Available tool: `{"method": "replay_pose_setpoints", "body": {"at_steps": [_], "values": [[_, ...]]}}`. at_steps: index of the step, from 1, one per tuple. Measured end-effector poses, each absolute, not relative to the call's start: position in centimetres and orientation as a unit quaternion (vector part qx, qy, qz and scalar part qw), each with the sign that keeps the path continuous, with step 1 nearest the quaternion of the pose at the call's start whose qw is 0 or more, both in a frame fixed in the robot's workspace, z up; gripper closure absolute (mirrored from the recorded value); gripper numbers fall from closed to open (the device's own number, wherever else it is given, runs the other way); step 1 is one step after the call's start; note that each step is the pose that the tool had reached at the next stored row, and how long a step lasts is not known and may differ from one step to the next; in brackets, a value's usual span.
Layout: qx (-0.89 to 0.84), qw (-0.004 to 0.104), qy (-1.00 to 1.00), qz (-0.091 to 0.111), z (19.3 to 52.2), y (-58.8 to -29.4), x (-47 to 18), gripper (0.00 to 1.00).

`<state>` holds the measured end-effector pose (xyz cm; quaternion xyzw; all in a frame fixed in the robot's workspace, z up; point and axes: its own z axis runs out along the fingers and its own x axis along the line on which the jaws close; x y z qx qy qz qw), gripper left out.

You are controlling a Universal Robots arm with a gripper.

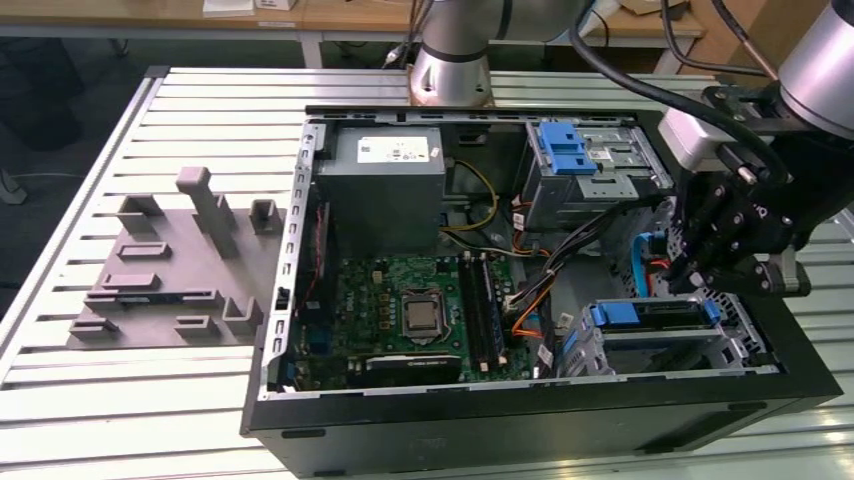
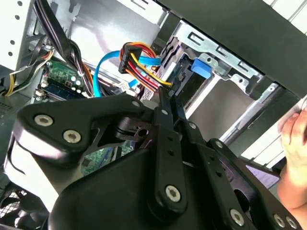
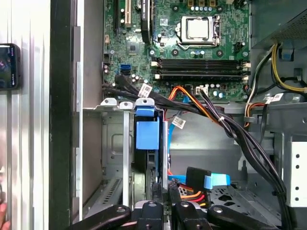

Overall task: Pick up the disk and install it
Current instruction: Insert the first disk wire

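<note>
Exterior view: an open computer case [image 1: 534,420] lies on the slatted tabletop [image 1: 134,420], motherboard [image 1: 400,320] exposed. The gripper [image 1: 721,262] hangs over the case's edge at about 3 o'clock from the motherboard, just above a drive cage [image 1: 667,335]. The disk [image 1: 647,315], edged by its blue carrier, sits in that cage at about 5 o'clock within the case. In the first wrist view the disk [image 3: 146,143] stands edge-on in the cage slot, directly ahead of the gripper [image 3: 160,201], whose jaws appear closed and empty. A grey fixture block [image 1: 174,265] rests on the tabletop at 9 o'clock from the case
</note>
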<state>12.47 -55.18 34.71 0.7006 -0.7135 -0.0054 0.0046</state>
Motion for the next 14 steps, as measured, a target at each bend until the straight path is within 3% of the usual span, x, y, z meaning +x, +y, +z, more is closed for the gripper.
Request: {"method": "replay_pose_setpoints", "body": {"at_steps": [5, 14], "values": [[0.699, 0.011, -0.715, -0.012, 34.39, -55.19, 12.69, 0.84], [0.696, 0.011, -0.718, -0.012, 34.25, -55.52, 12.74, 0.84]]}}
